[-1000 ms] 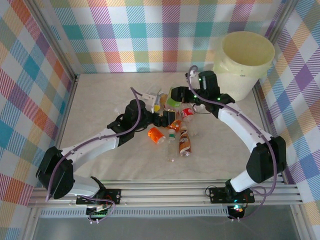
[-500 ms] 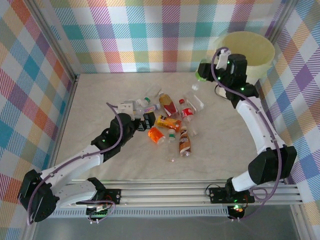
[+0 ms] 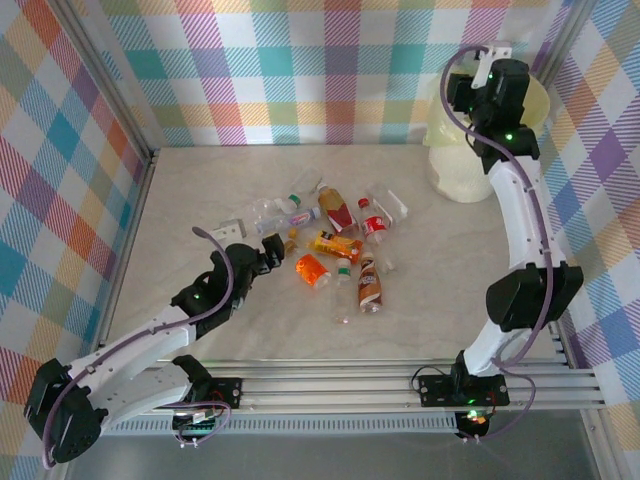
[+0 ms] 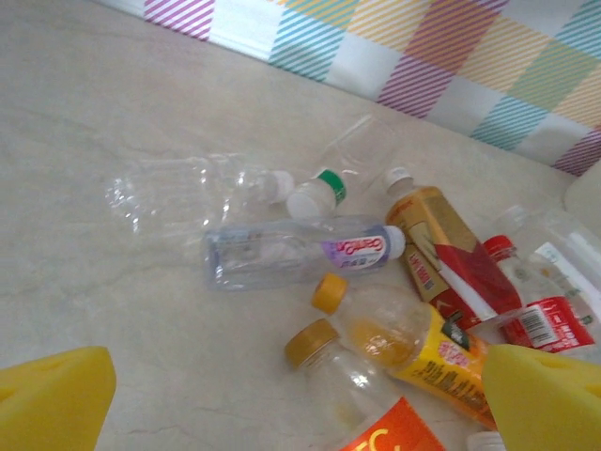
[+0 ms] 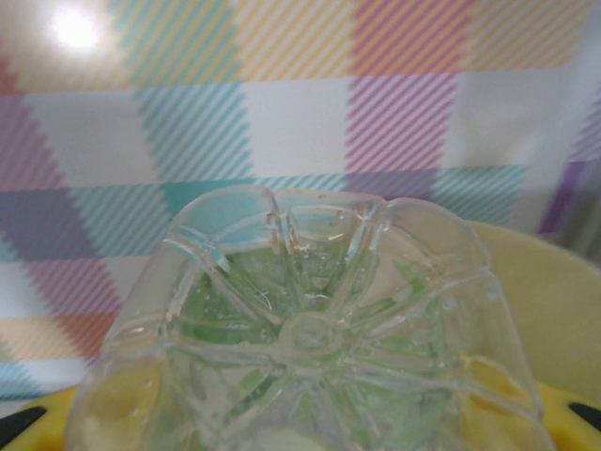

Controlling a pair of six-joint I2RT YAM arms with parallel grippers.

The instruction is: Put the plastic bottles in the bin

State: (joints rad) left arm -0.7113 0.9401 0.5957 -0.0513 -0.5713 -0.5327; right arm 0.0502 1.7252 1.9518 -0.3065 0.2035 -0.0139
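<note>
Several plastic bottles [image 3: 340,245] lie in a heap mid-table: an orange-labelled one [image 3: 313,268], a brown one [image 3: 370,285] and clear ones. My left gripper [image 3: 268,254] is open just left of the heap. In the left wrist view its yellow pads [image 4: 52,399] frame a yellow-capped, orange-labelled bottle [image 4: 376,404], with nothing held. My right gripper [image 3: 480,85] is raised over the cream bin [image 3: 450,170] at the far right. It is shut on a clear bottle with green inside, whose ribbed base [image 5: 305,334] faces the right wrist camera. The bin's rim [image 5: 554,310] shows behind it.
Checked fabric walls enclose the table on three sides. A bottle with a purple label [image 4: 300,254], a crushed clear one [image 4: 169,193], a green-capped one [image 4: 329,183] and a red-labelled tea bottle [image 4: 437,244] lie beyond the left gripper. The aluminium frame runs along the near edge.
My right arm has swung from the heap up and right to above the bin, carrying the green-tinted bottle. My left arm has drawn back toward the near left, away from the heap.
</note>
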